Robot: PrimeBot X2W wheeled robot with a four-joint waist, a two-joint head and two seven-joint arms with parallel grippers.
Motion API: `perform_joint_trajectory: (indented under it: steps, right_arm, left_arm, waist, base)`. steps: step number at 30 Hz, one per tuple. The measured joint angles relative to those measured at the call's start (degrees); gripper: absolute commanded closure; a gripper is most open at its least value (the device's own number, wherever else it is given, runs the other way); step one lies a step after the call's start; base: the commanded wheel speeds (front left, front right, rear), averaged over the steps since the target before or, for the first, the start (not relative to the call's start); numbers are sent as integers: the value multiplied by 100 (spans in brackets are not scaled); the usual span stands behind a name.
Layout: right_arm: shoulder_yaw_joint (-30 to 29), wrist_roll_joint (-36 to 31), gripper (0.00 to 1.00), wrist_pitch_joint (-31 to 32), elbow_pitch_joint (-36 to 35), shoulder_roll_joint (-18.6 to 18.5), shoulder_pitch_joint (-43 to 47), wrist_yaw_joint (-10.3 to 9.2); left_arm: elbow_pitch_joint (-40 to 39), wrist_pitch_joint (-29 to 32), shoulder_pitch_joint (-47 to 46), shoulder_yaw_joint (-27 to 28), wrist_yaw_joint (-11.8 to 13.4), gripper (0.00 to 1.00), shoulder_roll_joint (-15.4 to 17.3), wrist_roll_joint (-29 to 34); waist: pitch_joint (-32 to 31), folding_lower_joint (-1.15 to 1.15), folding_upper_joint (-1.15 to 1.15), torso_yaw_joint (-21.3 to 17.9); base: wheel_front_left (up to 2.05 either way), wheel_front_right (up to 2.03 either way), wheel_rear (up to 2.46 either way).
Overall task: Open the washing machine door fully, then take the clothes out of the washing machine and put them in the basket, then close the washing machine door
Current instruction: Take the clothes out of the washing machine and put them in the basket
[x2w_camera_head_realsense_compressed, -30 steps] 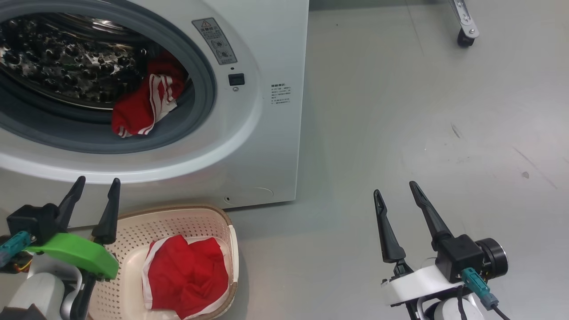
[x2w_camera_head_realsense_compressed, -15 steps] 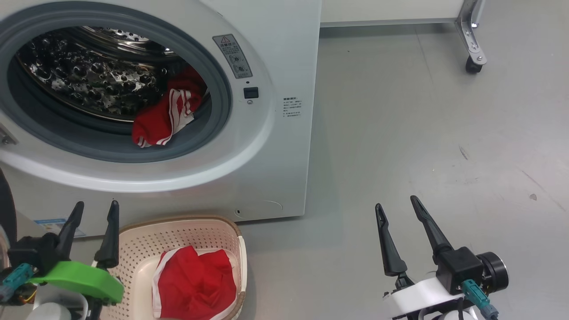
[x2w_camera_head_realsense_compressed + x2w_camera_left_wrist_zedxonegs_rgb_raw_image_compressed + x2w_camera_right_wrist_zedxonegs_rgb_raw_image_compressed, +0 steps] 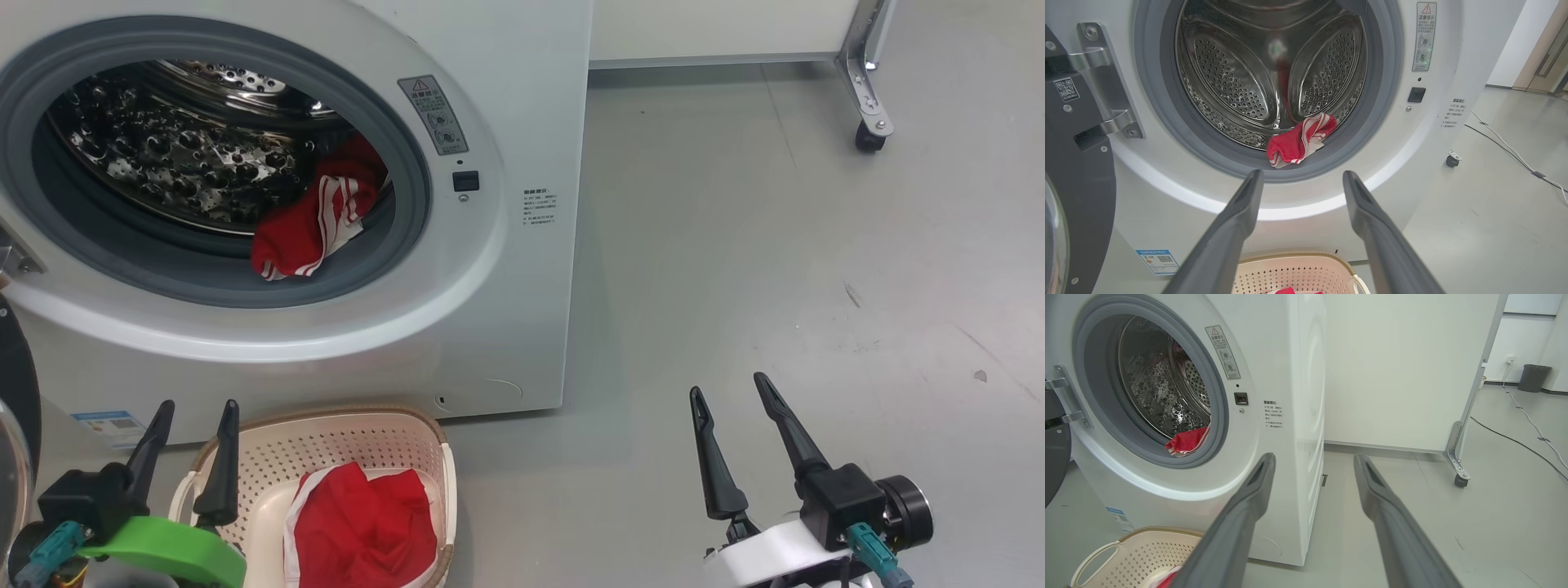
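I hold both arms low, fingers pointing up the frame. My left gripper (image 3: 199,406), at lower left beside the basket (image 3: 359,414), is spread wide and empty. So is my right gripper (image 3: 728,385), at lower right over the floor (image 3: 775,245). One red garment (image 3: 314,220) lies at the washer (image 3: 522,106) mouth, upper left. A second garment (image 3: 363,531) sits in the basket. The door (image 3: 1081,183) hangs open at the left edge.

- Grey floor (image 3: 735,245), smooth, with a few dark scuffs.
- Washer (image 3: 522,310) stands on it at the left.
- Basket (image 3: 326,449) sits on it just before the washer's front.
- Caster (image 3: 867,140) of a white panel's leg rests farther right.
- Cable (image 3: 1515,439) trails across it beyond.
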Motion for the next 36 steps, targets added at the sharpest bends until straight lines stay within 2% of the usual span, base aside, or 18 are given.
perform_joint_trajectory:
  steps: [36]
  right_arm:
    - [48, 19, 0, 0, 80, 0, 6, 0]
  left_arm:
    - [-336, 0, 365, 210, 34, 0, -219, 372]
  waist:
    - [-25, 0, 0, -7]
  base:
    - [0, 0, 0]
